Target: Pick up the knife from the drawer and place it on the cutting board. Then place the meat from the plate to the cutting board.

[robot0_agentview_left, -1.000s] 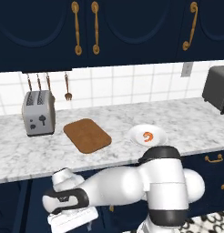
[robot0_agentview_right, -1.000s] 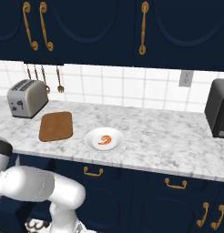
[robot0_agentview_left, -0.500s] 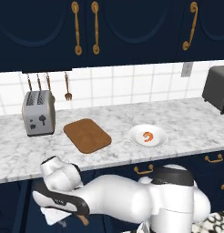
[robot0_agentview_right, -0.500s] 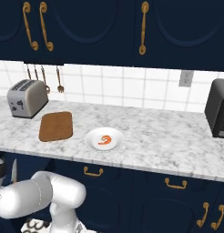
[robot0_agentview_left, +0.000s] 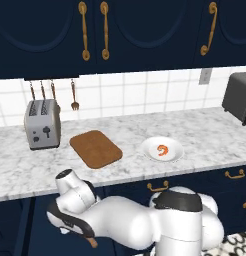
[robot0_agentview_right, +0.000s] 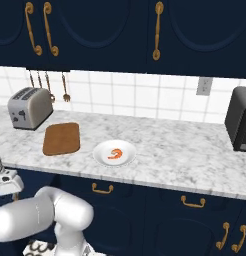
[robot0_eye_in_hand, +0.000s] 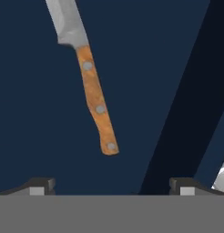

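Brown wood and grey steel, that's the knife (robot0_eye_in_hand: 92, 91) lying on the dark navy floor of the drawer (robot0_eye_in_hand: 36, 113), handle pointing toward the gripper (robot0_eye_in_hand: 111, 185), blade running up and out of the hand view. The gripper hangs above it with its jaws spread wide, nothing between them, and the handle end sits just ahead of the two fingertips, a touch left of centre. No contact yet that I can see.

Down low in the left base view, the arm (robot0_agentview_left: 125, 225) is folded under the edge of the worktop (robot0_agentview_left: 25, 172), hand tucked in front of the cabinets.

Up top, nothing's been served: the cutting board (robot0_agentview_left: 95, 148) lies bare beside the toaster (robot0_agentview_left: 42, 123), and the meat (robot0_agentview_left: 163, 149) sits curled on the plate (robot0_agentview_left: 174, 155), just right of the board.

So I'd call this early going. The reach into the drawer looks well under way, but the grasp, the lift, the knife's trip to the board and the whole meat transfer are all left to do.
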Robot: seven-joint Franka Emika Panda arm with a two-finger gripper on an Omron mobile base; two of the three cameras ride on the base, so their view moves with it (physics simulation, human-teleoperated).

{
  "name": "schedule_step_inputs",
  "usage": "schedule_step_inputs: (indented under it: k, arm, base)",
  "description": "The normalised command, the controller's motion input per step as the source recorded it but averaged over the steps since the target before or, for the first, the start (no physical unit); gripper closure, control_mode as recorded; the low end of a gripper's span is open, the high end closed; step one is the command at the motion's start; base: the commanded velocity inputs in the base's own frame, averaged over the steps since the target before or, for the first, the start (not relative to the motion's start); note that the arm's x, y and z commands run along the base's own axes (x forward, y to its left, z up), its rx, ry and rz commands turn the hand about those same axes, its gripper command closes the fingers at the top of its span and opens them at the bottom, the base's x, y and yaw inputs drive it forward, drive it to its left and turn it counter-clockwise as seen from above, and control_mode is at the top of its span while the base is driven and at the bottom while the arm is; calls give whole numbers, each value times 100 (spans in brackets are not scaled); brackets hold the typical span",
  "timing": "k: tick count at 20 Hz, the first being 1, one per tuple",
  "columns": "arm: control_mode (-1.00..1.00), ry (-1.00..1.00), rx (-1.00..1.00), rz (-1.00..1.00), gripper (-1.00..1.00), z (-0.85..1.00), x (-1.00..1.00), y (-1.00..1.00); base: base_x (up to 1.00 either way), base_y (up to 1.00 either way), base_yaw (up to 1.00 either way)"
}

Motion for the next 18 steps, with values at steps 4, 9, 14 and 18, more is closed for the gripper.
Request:
schedule_step_inputs:
  k: [4,9,14,18]
  arm:
    - [-100,0,0,5,-100,-33,50,9]
    - [-100,0,0,3,-100,-37,37,15]
    - [-100,0,0,0,-100,-45,11,25]
    - [-100,2,0,0,-100,-23,0,16]
  base:
    - [0,0,0]
    - [0,0,0]
    - [0,0,0]
    - [0,0,0]
